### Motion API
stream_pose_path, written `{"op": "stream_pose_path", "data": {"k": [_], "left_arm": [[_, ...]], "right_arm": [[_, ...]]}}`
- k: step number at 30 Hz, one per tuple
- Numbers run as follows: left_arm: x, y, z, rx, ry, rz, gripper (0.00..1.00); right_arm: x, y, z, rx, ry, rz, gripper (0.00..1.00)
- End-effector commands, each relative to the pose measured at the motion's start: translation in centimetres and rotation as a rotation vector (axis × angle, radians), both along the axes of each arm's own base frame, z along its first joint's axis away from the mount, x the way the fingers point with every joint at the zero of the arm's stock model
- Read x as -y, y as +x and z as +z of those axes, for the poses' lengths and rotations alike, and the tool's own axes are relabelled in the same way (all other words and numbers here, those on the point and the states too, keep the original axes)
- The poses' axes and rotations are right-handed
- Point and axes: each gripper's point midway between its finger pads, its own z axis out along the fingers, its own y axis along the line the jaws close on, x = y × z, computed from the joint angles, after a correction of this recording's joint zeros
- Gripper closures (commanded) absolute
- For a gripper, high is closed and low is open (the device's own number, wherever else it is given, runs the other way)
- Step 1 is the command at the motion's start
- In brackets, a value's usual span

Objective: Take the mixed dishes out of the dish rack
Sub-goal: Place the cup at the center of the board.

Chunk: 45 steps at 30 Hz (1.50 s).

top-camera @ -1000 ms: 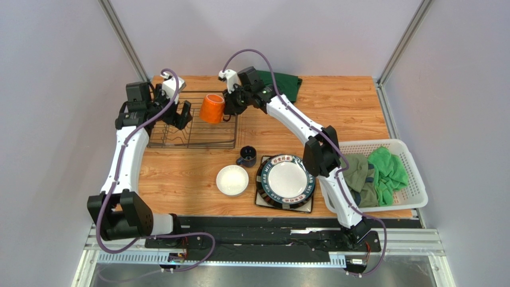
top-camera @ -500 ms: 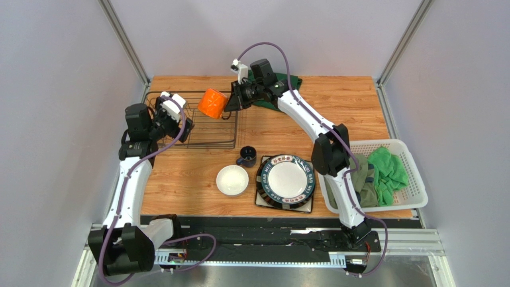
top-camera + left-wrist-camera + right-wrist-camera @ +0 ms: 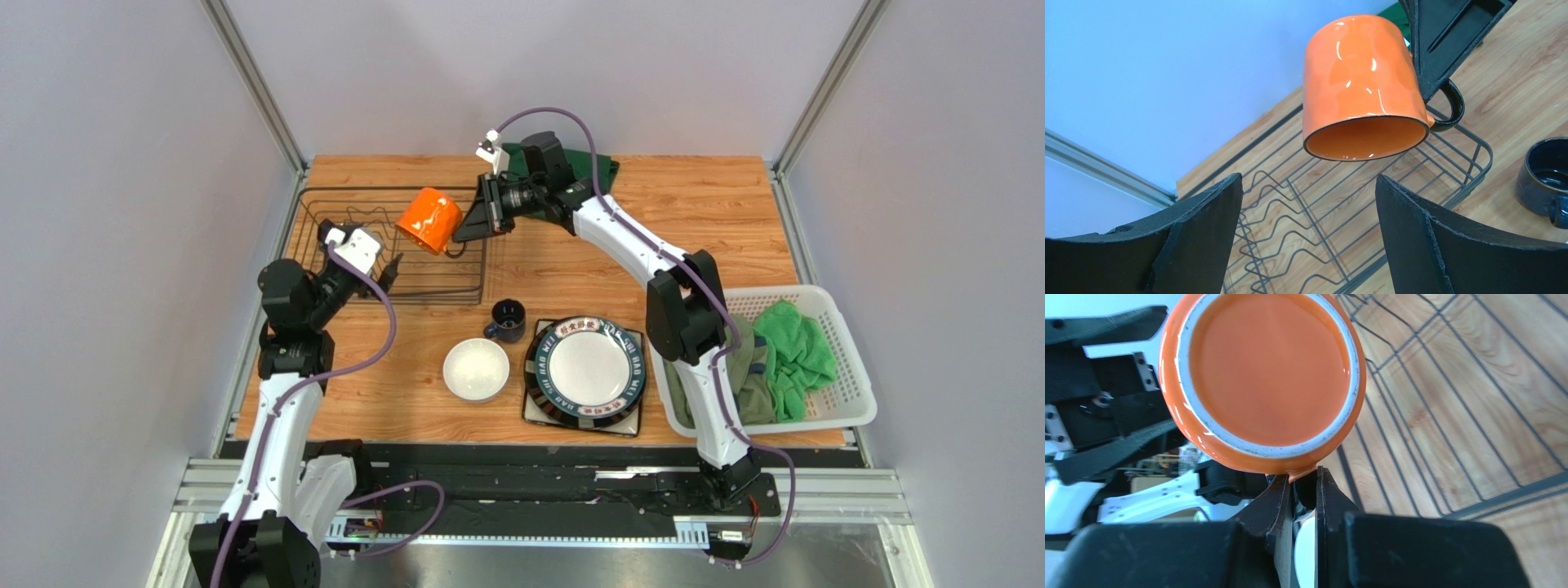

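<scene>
Dish rack [image 3: 393, 245]: dark wire basket with thin bars and wavy dividers along its floor; it stands at the far left of the wooden table [image 3: 687, 233].
White laundry basket [image 3: 846, 368]: well to the right of the rack, nearer my bases, with green cloths in it.
Round plate [image 3: 586, 368]: right of the rack and nearer my bases; dark lettered rim, white centre.
Square plate [image 3: 535, 413]: under the round plate, only its corners showing.
White bowl [image 3: 476, 369]: just off the rack's near right corner, beside the round plate.
Orange mug [image 3: 1361, 79]: glossy orange inside and out, with a dark handle and a pale unglazed foot ring. It is held tilted above the rack's right end, clear of the wires, mouth turned down towards my left wrist.
Dark blue mug [image 3: 505, 320]: upright, between the rack and the bowl.
Right gripper [image 3: 1300, 478]: my fingers are clamped together on the orange mug's handle.
Left gripper [image 3: 1309, 180]: my fingers stand wide apart, holding nothing, at the rack's near edge, close to the orange mug.
</scene>
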Motion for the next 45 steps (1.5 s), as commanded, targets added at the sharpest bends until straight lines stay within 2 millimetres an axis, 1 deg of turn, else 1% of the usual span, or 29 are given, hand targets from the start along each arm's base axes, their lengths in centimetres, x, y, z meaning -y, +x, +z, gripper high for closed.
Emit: {"op": "stream_pose_path", "data": {"k": [1, 6, 11, 15, 20, 24, 25, 27, 28, 29, 30, 35, 36, 39, 42, 43, 45], "left_arm": [[0.8, -0.6, 3.4, 0.162, 0.006, -0.040, 0.13], [0.9, -0.3, 2.8, 0.168, 0.022, -0.045, 0.14], [0.8, 0.3, 3.2, 0.168, 0.022, -0.045, 0.15], [1.1, 0.7, 3.3, 0.162, 0.019, -0.064, 0.19], [1.4, 1.1, 3.4, 0.148, 0.006, -0.078, 0.23], [1.6, 1.3, 3.5, 0.136, -0.015, -0.092, 0.33], [1.6, 1.3, 3.6, 0.135, -0.018, -0.092, 0.37], [1.9, 1.3, 3.6, 0.130, -0.027, -0.103, 0.42], [2.1, 1.2, 3.7, 0.130, -0.028, -0.114, 0.48], [2.0, 1.2, 3.7, 0.127, -0.031, -0.114, 0.51], [2.1, 1.2, 3.6, 0.124, -0.032, -0.119, 0.58], [2.6, 0.9, 3.0, 0.101, -0.045, -0.148, 0.72], [2.8, 0.8, 2.9, 0.097, -0.046, -0.157, 0.82], [3.0, 0.5, 3.0, 0.088, -0.062, -0.165, 1.00], [3.0, 0.2, 3.1, 0.086, -0.070, -0.166, 1.00], [3.0, 0.2, 3.1, 0.087, -0.069, -0.160, 1.00], [2.7, 0.1, 3.1, 0.094, -0.065, -0.141, 1.00]], "right_arm": [[0.2, -2.5, 9.4, 0.082, 0.214, 0.103, 1.00], [0.0, -3.4, 9.6, 0.076, 0.223, 0.132, 1.00], [-0.5, -4.7, 9.5, 0.064, 0.226, 0.160, 1.00], [-0.9, -5.6, 9.9, 0.061, 0.238, 0.190, 1.00], [-1.5, -7.0, 9.6, 0.043, 0.239, 0.224, 1.00], [-1.9, -7.8, 9.4, 0.038, 0.241, 0.247, 1.00], [-2.0, -7.9, 9.4, 0.037, 0.241, 0.251, 1.00], [-2.1, -8.1, 9.5, 0.037, 0.243, 0.259, 1.00], [-2.1, -8.0, 9.5, 0.036, 0.243, 0.257, 1.00], [-2.0, -8.1, 9.5, 0.032, 0.243, 0.260, 1.00], [-2.0, -8.1, 9.6, 0.034, 0.245, 0.262, 1.00], [-2.1, -8.4, 9.8, 0.034, 0.261, 0.282, 1.00], [-2.1, -8.5, 9.9, 0.038, 0.266, 0.285, 1.00], [-2.2, -8.7, 9.9, 0.027, 0.273, 0.302, 1.00], [-2.2, -8.7, 9.7, 0.010, 0.276, 0.311, 0.92], [-2.2, -8.7, 9.8, 0.007, 0.276, 0.314, 0.85], [-2.3, -8.8, 9.7, 0.001, 0.276, 0.319, 0.80]]}}
